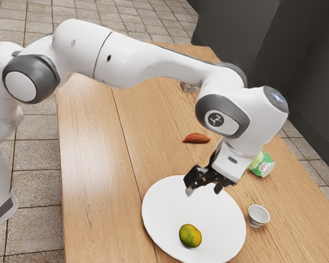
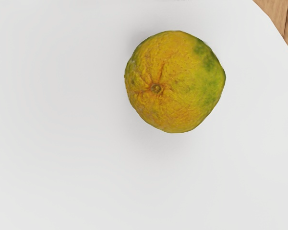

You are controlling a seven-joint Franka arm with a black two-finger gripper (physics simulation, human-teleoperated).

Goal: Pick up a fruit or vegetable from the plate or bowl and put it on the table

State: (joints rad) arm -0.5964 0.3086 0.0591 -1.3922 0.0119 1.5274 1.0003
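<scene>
Exterior view: at the far left, a white robot arm (image 1: 129,57) with dark grey joints rose over a floor (image 1: 35,170) of pale square tiles and stretched across the picture toward the right. Beneath it lay a light wooden table (image 1: 90,181). A large, round white plate (image 1: 159,219) rested on the table, toward the camera.

Next, near the table's far end, a small box (image 1: 189,87) was partly hidden behind the arm. Almost in line with it, but much nearer the camera, sat the fruit (image 1: 190,235), round and yellow-green, on the plate near its closest rim. A reddish-brown sweet potato (image 1: 196,138) lay on the wood beyond the plate. The black gripper (image 1: 204,189) hung above the plate, its two fingers (image 1: 189,190) spread apart with nothing between them; the fruit lay apart from them, lower down.

Farther right, a small white cup (image 1: 258,215) stood on the table just beside the plate, and behind it was a green-and-white container (image 1: 261,164). Dark grey panels (image 1: 310,71) rose past the table at the far right.

Wrist view: the fruit lay on the plate's smooth white surface, its skin orange-yellow with green patches and a puckered little scar facing the camera. Wood grain was visible past the plate's rim.
</scene>
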